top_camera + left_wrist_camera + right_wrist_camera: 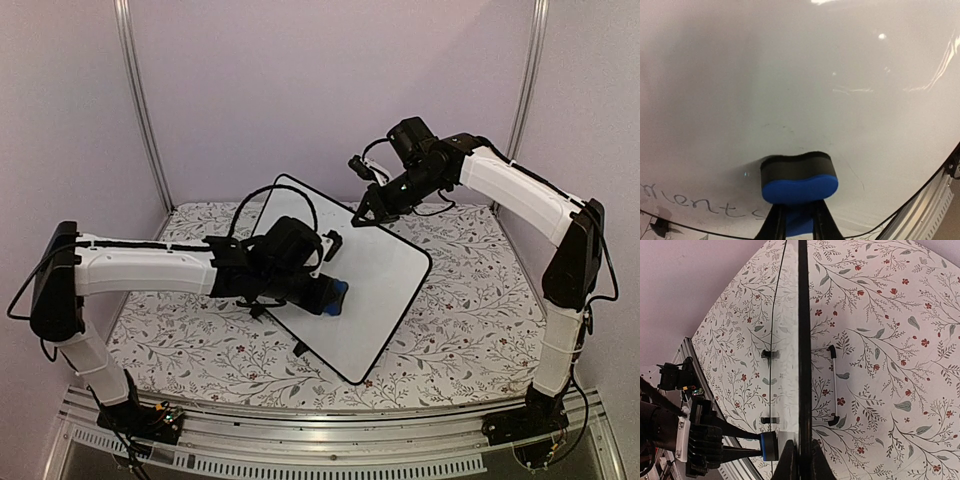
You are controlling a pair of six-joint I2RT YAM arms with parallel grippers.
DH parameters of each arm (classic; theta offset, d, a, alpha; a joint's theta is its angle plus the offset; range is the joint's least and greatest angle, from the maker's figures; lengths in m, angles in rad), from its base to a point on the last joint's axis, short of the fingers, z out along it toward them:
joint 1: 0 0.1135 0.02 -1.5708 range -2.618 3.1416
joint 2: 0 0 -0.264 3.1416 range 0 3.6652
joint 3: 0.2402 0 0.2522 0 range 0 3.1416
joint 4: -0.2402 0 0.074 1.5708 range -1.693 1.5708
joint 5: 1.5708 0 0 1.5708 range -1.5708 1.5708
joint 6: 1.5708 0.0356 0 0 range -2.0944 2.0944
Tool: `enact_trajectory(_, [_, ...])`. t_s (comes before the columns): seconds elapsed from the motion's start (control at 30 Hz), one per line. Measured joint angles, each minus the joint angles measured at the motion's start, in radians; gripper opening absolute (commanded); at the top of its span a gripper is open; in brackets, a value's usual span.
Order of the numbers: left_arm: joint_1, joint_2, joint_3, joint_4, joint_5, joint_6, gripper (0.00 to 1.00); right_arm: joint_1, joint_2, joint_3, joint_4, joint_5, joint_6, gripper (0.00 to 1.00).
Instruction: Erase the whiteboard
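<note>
The left gripper (799,226) has its jaws clamped on the blue back of an eraser (797,177). The eraser's dark felt face lies against the whiteboard (790,75) at the bottom centre of the left wrist view. Grey handwriting (690,202) shows at the lower left of that frame, near the eraser. The surface above looks clean apart from faint smears.

The right gripper (801,462) has its jaws closed on the board's thin black frame (801,340), which runs edge-on as a dark vertical line up the middle of the right wrist view. In the overhead view this grip sits on the board's upper edge, a little right of centre. The board appears to stand tilted across the middle of the flowered tablecloth (470,300), with its lower edge toward the bottom centre of the frame.

The board looks thin, stiff and light, with a glossy, slippery face. It would probably slide or tip under the eraser's push unless braced. The frame edge looks like the best place to hold it, since fingers on the face would likely slip and smear the writing. The eraser looks soft, so a squeeze on its blue body should hold it firmly.
</note>
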Motion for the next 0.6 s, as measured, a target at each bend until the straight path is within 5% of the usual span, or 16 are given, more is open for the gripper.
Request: enact_trajectory(0.6, [0.389,-0.23,-0.209,0.092,-0.04,0.013,0.0,0.008,-0.003,0.0,0.002,-0.005,0.021,0.0])
